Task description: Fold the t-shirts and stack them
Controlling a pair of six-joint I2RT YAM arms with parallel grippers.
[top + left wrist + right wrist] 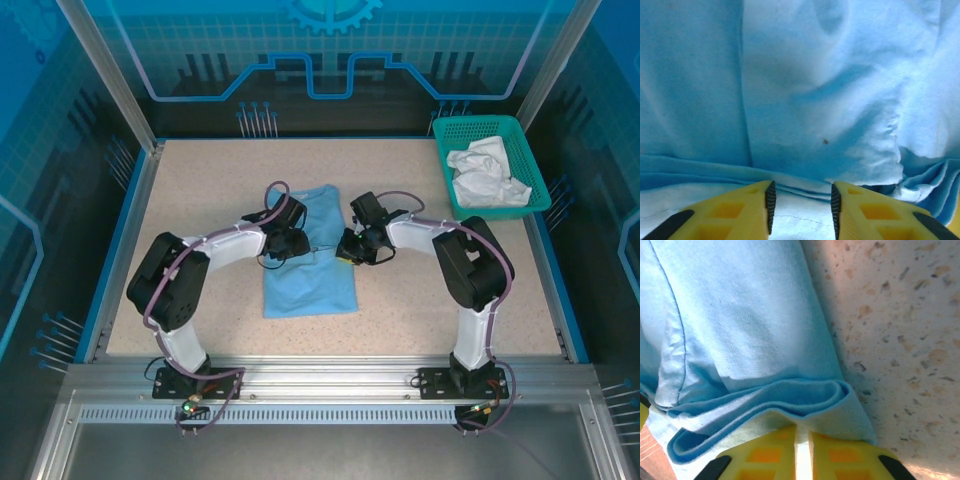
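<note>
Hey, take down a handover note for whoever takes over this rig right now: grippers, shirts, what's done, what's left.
Left gripper: jaws apart over the light blue t-shirt, near its middle.
Right gripper: pinched shut on that shirt's folded right edge.
Light blue t-shirt: mid-table, partly folded.
White t-shirt: crumpled in the teal basket, far right.
Done: first folds on the blue.
Left: finish it, fold the white, stack both.

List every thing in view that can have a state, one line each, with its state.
light blue t-shirt: partly folded, flat on the table.
white t-shirt: crumpled, in the basket.
basket: upright, holding the white t-shirt.
left gripper: jaws apart over the light blue t-shirt.
right gripper: closed on the light blue t-shirt's folded edge.
</note>
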